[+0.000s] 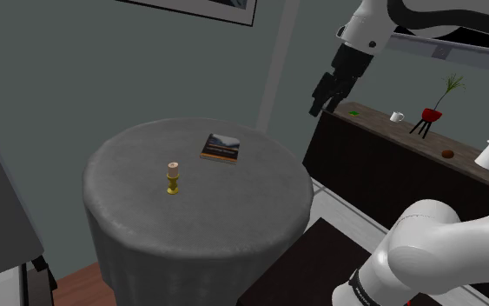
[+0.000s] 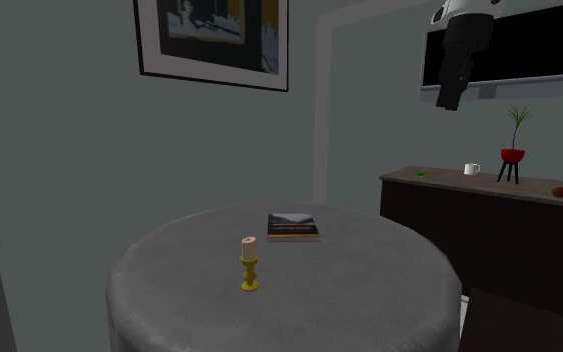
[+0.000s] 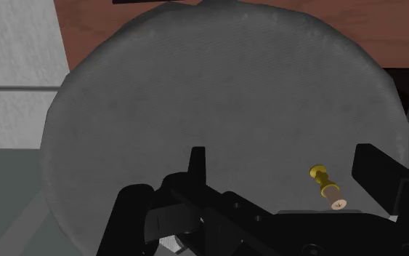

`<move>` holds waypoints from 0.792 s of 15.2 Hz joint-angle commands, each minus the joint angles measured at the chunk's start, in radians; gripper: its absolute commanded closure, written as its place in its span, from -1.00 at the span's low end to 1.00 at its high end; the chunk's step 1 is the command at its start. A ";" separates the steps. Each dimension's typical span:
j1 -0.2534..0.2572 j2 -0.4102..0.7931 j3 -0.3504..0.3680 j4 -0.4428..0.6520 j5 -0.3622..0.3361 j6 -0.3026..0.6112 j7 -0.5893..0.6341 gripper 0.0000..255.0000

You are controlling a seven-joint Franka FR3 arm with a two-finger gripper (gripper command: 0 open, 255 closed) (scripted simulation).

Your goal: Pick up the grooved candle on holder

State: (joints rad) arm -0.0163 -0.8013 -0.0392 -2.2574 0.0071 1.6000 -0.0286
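The candle (image 1: 174,177) stands upright on its yellow holder near the middle of the round grey table (image 1: 147,228), near a book (image 1: 221,148). The gripper (image 1: 319,104) hangs high and well apart, its fingers spread and empty, probably so they can drop around the candle.

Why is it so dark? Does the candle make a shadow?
Shoulder view: the room is dim; the candle casts no clear shadow on the grey table, whose side is darker than its top. Second exterior view: just as dim. Wrist view: the black fingers show little shading.
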 commanded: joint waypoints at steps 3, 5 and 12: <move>0.006 0.040 0.023 -0.016 0.013 0.055 0.027 -1.00; 0.013 0.084 0.047 -0.028 0.025 0.109 0.054 -1.00; 0.031 0.271 0.125 -0.024 0.053 0.291 0.146 -1.00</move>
State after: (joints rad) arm 0.0121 -0.5593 0.0734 -2.2845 0.0566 1.8634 0.1024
